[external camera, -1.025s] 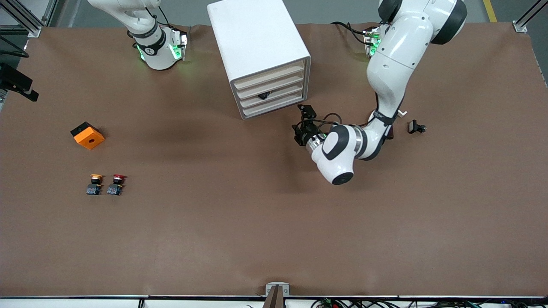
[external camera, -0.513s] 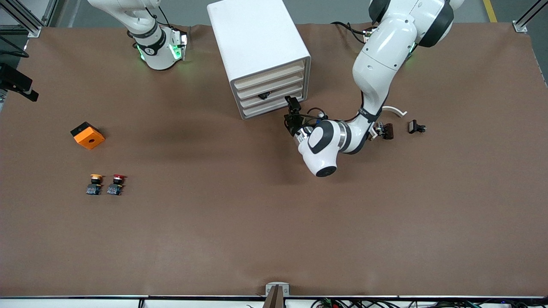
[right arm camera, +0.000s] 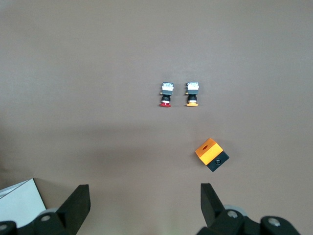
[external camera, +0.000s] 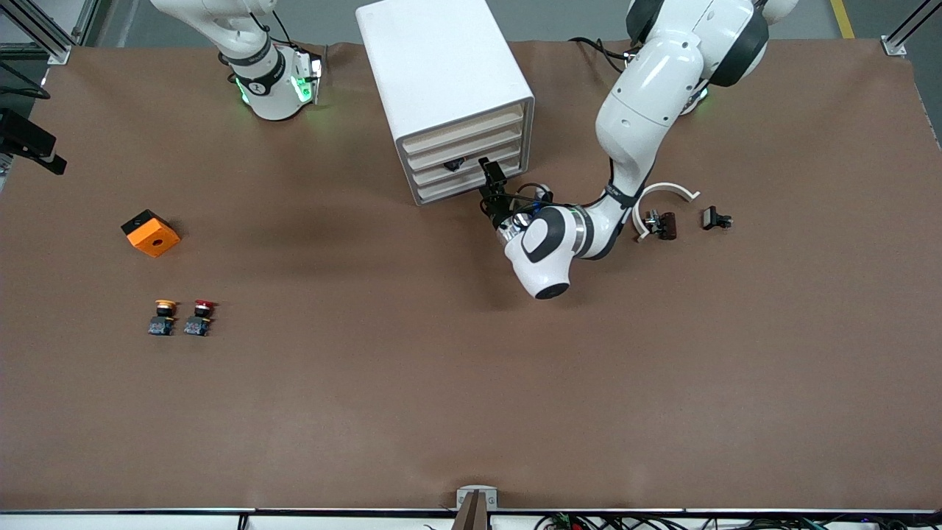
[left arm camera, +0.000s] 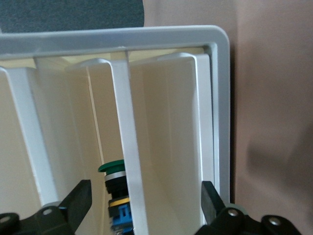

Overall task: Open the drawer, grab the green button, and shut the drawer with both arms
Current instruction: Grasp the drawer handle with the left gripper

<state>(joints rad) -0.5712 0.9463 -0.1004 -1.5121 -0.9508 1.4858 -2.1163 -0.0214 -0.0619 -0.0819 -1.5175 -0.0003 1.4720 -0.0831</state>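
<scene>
Black left gripper (external camera: pixel 491 193), fingers spread and empty, has swung in against the cabinet (external camera: pixel 441 81) front, framing the drawer (external camera: pixel 465 164) holding the green button (left arm camera: pixel 115 169). Drawer is unopened. Right gripper (right arm camera: pixel 142 205) waits spread, high over the table.

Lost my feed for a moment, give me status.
Left gripper open at the cabinet front. Right gripper open, waiting up high. Green button inside a shut drawer. Nothing blocking.
</scene>
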